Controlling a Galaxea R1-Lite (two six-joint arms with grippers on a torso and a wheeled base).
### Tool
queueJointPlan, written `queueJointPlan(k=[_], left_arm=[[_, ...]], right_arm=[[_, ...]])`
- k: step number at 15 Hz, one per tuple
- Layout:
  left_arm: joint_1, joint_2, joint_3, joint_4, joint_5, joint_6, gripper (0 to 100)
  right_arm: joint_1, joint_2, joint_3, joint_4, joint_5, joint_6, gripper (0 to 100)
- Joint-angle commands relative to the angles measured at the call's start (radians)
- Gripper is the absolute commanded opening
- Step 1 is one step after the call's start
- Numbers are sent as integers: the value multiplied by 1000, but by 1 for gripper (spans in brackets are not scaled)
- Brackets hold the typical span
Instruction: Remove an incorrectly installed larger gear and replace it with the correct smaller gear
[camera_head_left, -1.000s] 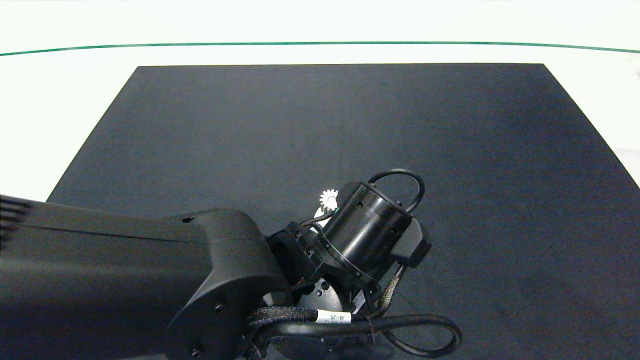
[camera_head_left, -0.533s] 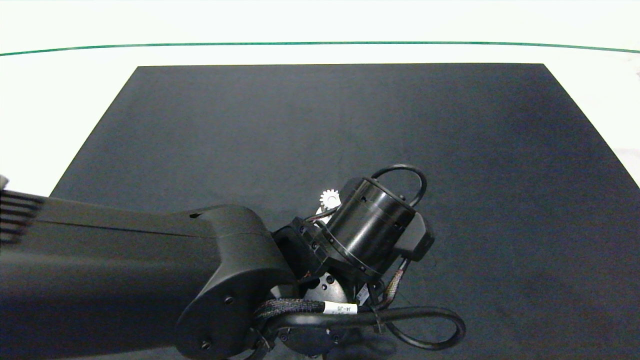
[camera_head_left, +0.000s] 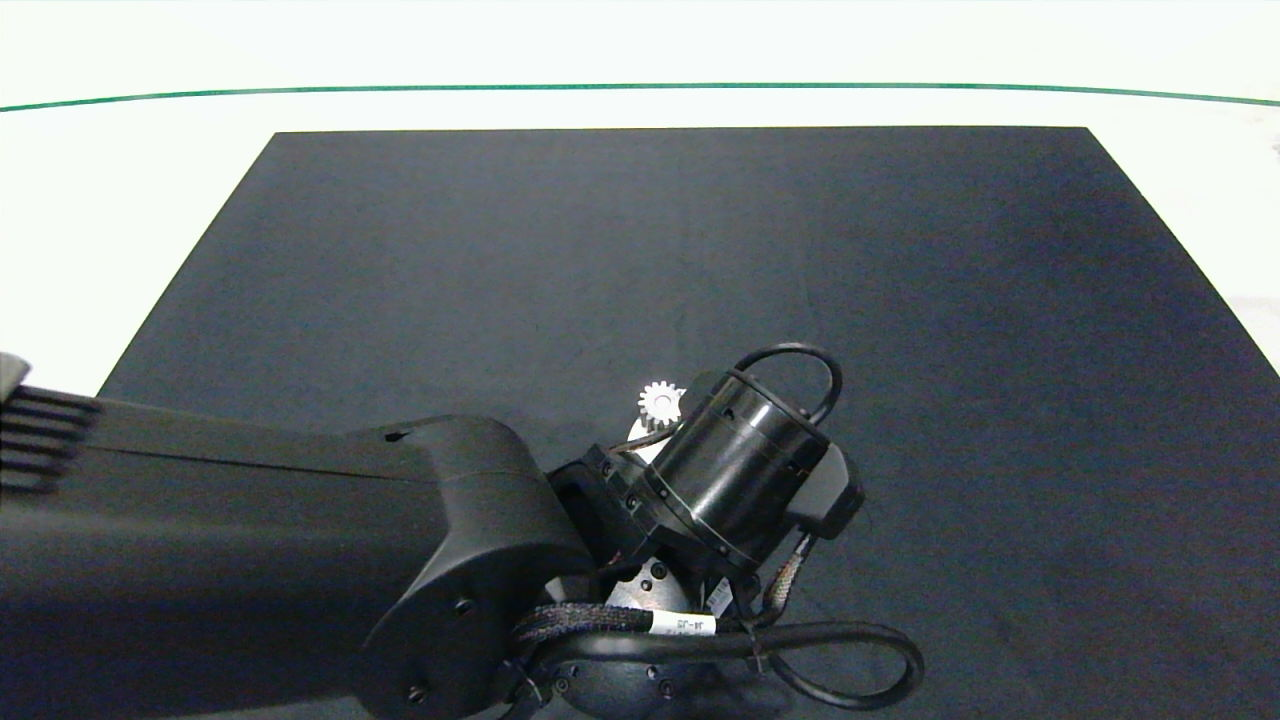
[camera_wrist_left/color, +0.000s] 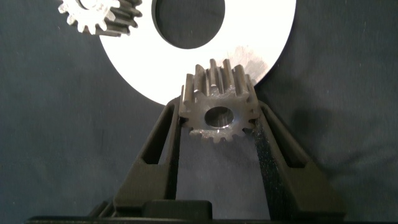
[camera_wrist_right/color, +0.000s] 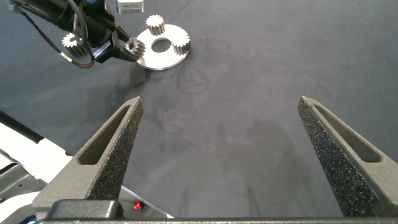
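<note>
1. Left end effector (camera_wrist_left/color: 216, 118) is clamped on the smaller gear (camera_wrist_left/color: 217, 109), teeth pinched between its two fingers, the centre hole facing the wrist camera.
2. It holds that gear at the rim of a white plate (camera_wrist_left/color: 261, 43), a flat disc with a round hole in the middle, lying on the dark mat (camera_head_left: 900, 300) near the mat's near edge, about midway along it.
3. Whether the gear already touches the plate or hangs just above it cannot be told.
4. Seated gears: the right wrist view shows one at the plate's far rim (camera_wrist_right/color: 154, 24) and another on the rim (camera_wrist_right/color: 181, 42) away from the left arm; one of these (camera_wrist_left/color: 99, 14) also shows in the left wrist view.
5. A further gear (camera_wrist_right/color: 71, 41) lies on the mat beside the left arm, apart from the plate.
6. The larger gear, with its long pointed teeth, is the one on the mat, and none on the plate looks like it, so removal appears done.
7. Left to do, as I judge it: set the held gear onto its spot at the plate's rim, meshed with its neighbours, then let go.
8. Right end effector (camera_wrist_right/color: 224, 155) hovers wide open and empty over bare mat, well apart from the plate, idle.
</note>
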Motion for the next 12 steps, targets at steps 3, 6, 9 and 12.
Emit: queueJointPlan(k=[3, 6, 9, 12], left_arm=[[-1, -5, -4, 5, 3, 0, 16], [-1, 1, -16, 5, 3, 4, 16], [1, 4, -17, 5, 3, 4, 16], [-1, 12, -17, 5, 3, 4, 16]], right_arm=[[-1, -3, 0, 2, 2, -2, 100], [-1, -4, 1, 2, 2, -2, 100], [-1, -6, 1, 2, 2, -2, 100], [1, -10, 6, 2, 2, 0, 100]])
